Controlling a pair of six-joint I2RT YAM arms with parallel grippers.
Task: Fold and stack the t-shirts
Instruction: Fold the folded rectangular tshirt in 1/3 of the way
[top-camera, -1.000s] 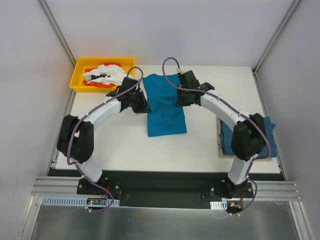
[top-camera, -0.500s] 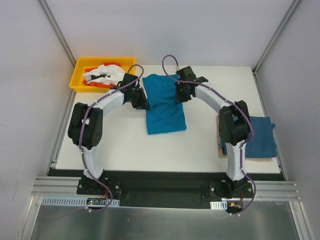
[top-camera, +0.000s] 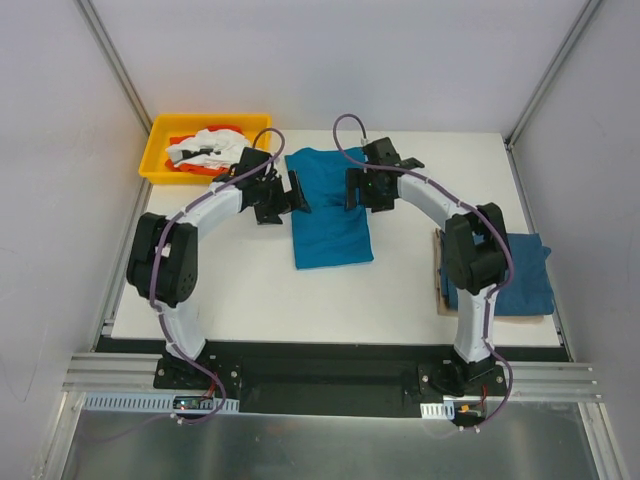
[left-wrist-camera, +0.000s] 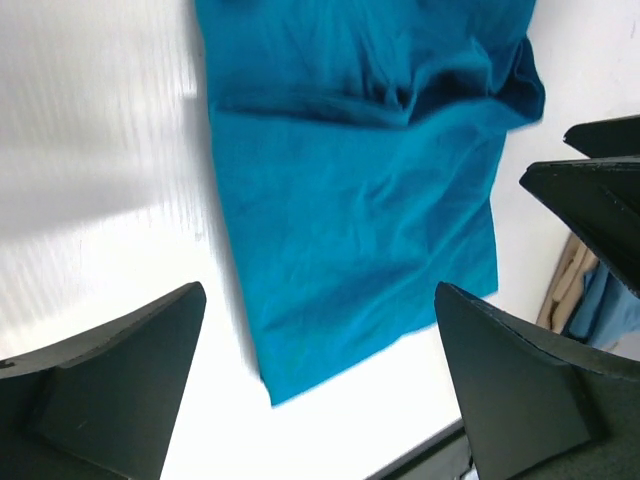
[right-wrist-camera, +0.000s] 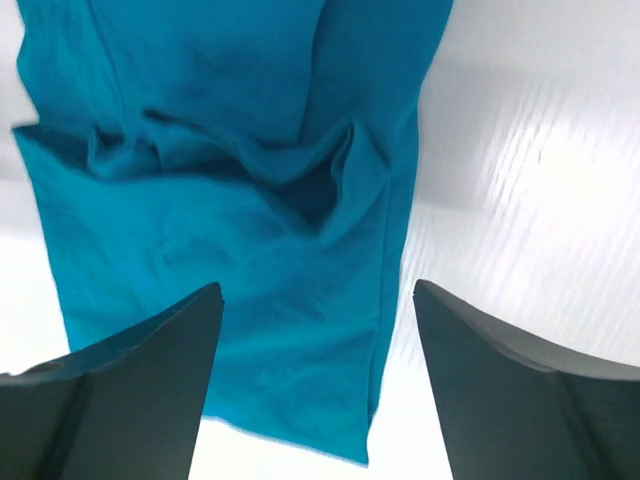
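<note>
One teal-blue t-shirt lies folded into a long narrow strip in the middle of the white table. My left gripper hovers at its left edge, open and holding nothing. In the left wrist view the t-shirt spreads below the gripper, a rumpled fold across its far part. My right gripper hovers at the right edge, also open and holding nothing. The right wrist view shows the t-shirt beneath the gripper. Another folded teal t-shirt rests at the table's right edge.
A yellow bin with white and orange cloth stands at the back left corner. The folded shirt on the right lies on a folded brown shirt. Grey walls and metal rails close in the table on three sides.
Both grippers went from shut to open and let go of the middle shirt. The cloth now lies flat as one narrow strip, and both grippers stand just off its side edges.
</note>
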